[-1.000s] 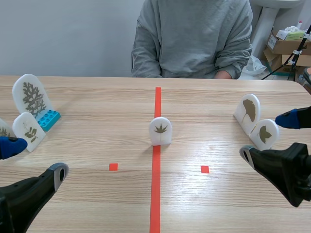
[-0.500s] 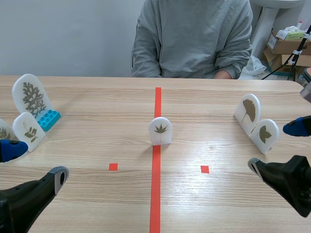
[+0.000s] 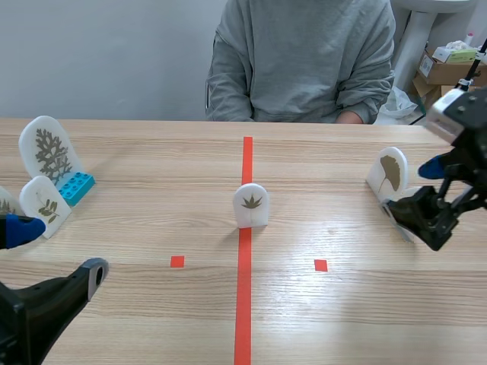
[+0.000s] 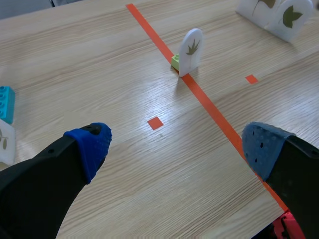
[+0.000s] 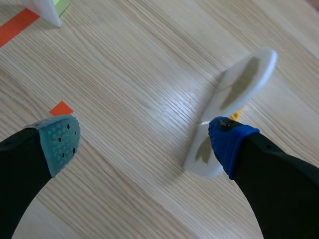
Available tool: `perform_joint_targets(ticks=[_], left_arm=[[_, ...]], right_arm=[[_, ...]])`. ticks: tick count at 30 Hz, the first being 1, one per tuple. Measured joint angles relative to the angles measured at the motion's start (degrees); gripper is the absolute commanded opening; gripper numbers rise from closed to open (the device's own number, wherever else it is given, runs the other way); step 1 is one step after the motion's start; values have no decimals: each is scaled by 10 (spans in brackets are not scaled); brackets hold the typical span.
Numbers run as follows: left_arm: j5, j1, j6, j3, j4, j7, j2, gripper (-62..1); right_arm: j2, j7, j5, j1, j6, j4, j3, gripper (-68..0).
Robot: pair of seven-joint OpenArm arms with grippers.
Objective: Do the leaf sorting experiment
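Two grippers, and both are spread wide with nothing between the pads, so you're not holding anything right now. Your left gripper (image 3: 59, 249) sits low at the near left of the table (image 3: 152, 319). From its wrist view, the centre leaf card (image 4: 191, 49) is well ahead of it, upright on the red tape line (image 4: 209, 107), with a green brick (image 4: 175, 61) tucked against its back.

Your right gripper (image 3: 415, 190) is over at the right-hand pair of cards. The ginkgo card (image 3: 390, 172) stands just beyond it, and the small leaf card (image 5: 202, 155) is mostly hidden behind the fingers in the scene view. In the right wrist view the blue pad (image 5: 228, 139) is right at that small card's edge, though I can't tell if it's actually touching. The grey-green pad (image 5: 59, 142) is well apart from it, out over bare wood. A bit of yellow brick (image 5: 236, 114) peeks out between the two cards.

Over on the left you've got the big fern card (image 3: 49, 149), a blue brick (image 3: 76, 186) just beside it, and a smaller sprig card (image 3: 43, 204) near the left gripper's blue tip. A person in a grey sweatshirt (image 3: 304, 61) sits across the table.
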Motion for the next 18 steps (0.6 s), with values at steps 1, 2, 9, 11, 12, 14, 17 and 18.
perform_joint_targets(ticks=[1, 2, 9, 11, 12, 14, 17, 18], left_arm=[[0, 0, 0, 0, 0, 1, 0, -50], [0, 0, 0, 0, 0, 1, 0, -50], [-1, 0, 0, 0, 0, 10, 0, -50], [-1, 0, 0, 0, 0, 10, 0, -50], [-1, 0, 0, 0, 0, 10, 0, -50], [-1, 0, 0, 0, 0, 10, 0, -50], [-1, 0, 0, 0, 0, 10, 0, -50], [-1, 0, 0, 0, 0, 10, 0, -50]], right_arm=[[0, 0, 0, 23, 0, -26, -26, -151], [0, 2, 0, 47, 0, -50, -53, -151], [-31, 20, -6, 191, 0, -178, -199, -151], [-47, 24, -7, 225, 0, -213, -228, -151], [-55, 25, -8, 242, 0, -230, -243, -151], [-69, 29, -10, 272, 0, -264, -278, -151], [-92, 38, -19, 308, 0, -307, -322, -151], [-102, 42, -24, 318, 0, -319, -334, -151]])
